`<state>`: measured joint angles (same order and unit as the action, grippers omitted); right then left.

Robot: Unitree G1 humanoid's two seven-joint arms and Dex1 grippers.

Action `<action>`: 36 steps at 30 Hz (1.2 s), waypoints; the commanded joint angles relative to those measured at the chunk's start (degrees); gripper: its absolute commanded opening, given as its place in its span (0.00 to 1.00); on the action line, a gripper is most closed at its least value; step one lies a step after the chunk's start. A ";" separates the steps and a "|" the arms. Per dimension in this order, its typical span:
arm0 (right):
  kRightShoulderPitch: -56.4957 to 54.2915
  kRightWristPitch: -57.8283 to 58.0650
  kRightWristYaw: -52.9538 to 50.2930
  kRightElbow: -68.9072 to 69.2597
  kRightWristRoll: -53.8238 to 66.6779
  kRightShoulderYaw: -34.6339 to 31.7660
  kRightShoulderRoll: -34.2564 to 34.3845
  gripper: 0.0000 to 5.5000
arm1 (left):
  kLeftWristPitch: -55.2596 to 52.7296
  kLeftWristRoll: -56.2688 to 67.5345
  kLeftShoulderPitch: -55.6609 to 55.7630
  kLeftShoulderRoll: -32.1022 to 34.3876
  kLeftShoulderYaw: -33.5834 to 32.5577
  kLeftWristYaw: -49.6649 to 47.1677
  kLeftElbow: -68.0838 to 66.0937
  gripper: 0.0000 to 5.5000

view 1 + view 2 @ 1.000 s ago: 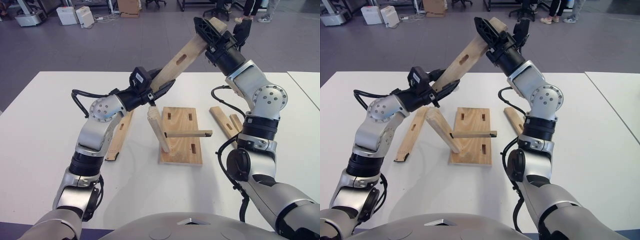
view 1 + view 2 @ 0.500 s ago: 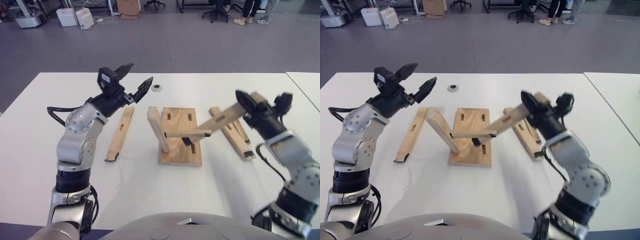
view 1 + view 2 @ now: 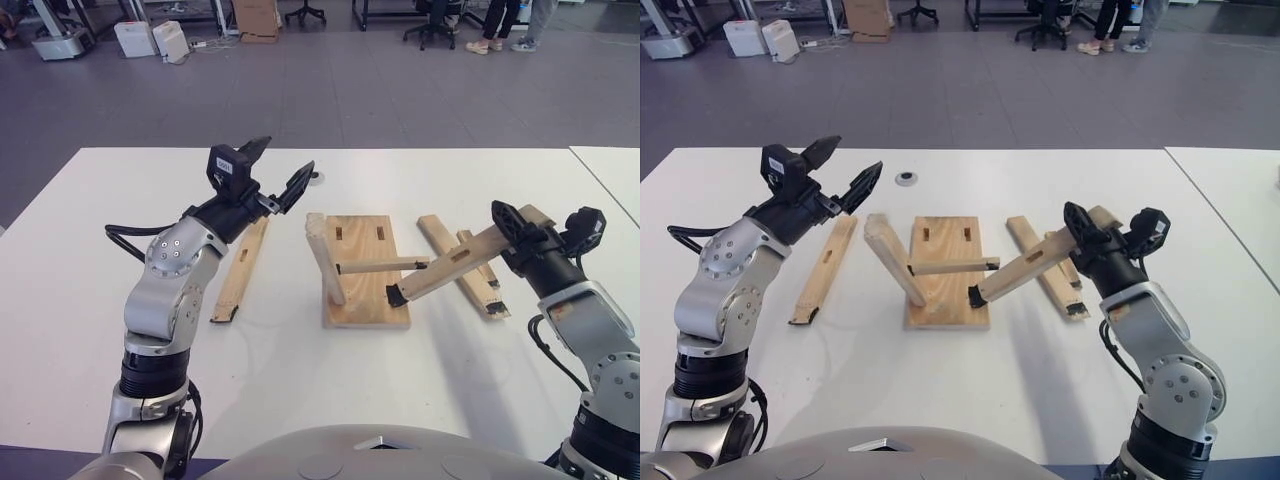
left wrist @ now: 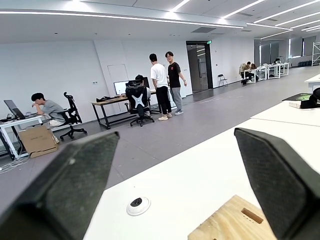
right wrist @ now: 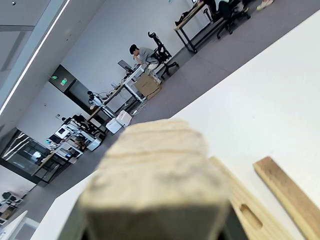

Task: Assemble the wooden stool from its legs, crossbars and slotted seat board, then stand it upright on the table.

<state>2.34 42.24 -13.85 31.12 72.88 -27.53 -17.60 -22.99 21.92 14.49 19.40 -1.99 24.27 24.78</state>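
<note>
Grey floor (image 3: pixel 400 90) behind the white table (image 3: pixel 60 260); desks (image 4: pixel 112 102), office chairs (image 4: pixel 70 117), white walls (image 4: pixel 50 70), ceiling strip lights (image 4: pixel 125 16).

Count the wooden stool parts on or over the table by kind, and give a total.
Seat board: 1
Legs: 4 (left leg, standing leg, held leg, right leg)
Crossbars: 2 (socketed crossbar; loose crossbar, partly hidden)
Total: 7
</note>
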 commanded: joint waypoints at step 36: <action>6.01 -11.67 25.16 6.25 -45.16 28.45 -9.98 0.62 | 1.44 -10.86 -3.62 -7.56 20.90 -7.13 1.68 0.77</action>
<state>7.69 30.60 7.51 36.05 28.67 -2.15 -26.54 -17.79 14.23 13.31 10.61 14.85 16.63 29.74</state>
